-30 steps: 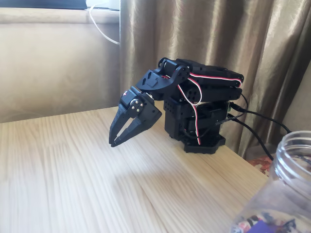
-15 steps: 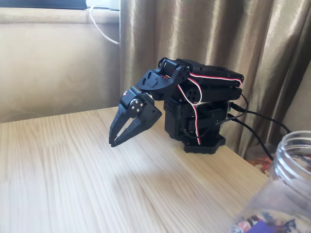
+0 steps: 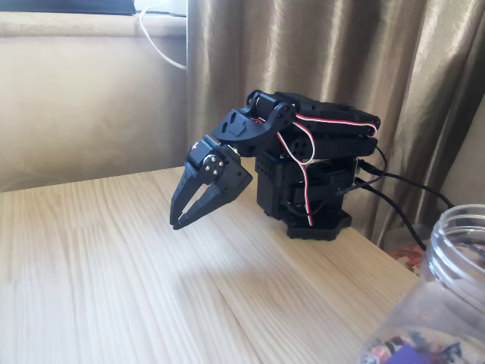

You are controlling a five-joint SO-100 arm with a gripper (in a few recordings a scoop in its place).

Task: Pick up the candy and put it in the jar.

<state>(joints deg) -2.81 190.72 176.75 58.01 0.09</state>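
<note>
Arm: a black arm (image 3: 303,163) sat folded low over its base at the far side of the table, red and white wires looping along its upper links.
Gripper: the gripper (image 3: 179,221) pointed down and to the left in the fixed view, its tips hanging just above the wood, not touching it.
Pincer state: the two fingers (image 3: 198,199) met at the tips with a thin slit between them higher up; nothing was held between them.
Jar: the clear plastic jar (image 3: 447,265) stood at the lower right corner, cut off by the frame edge, its ridged neck and open mouth showing; it was well apart from the gripper.
Jar contents: colourful wrappers (image 3: 413,350), purple among them, showed through the wall near the bottom edge.
Table: pale wood table (image 3: 114,280), lit brightly from the left.
Backdrop: a gold-brown curtain (image 3: 341,61) hung behind the arm; black cables (image 3: 402,199) ran from the base toward the right.
</note>
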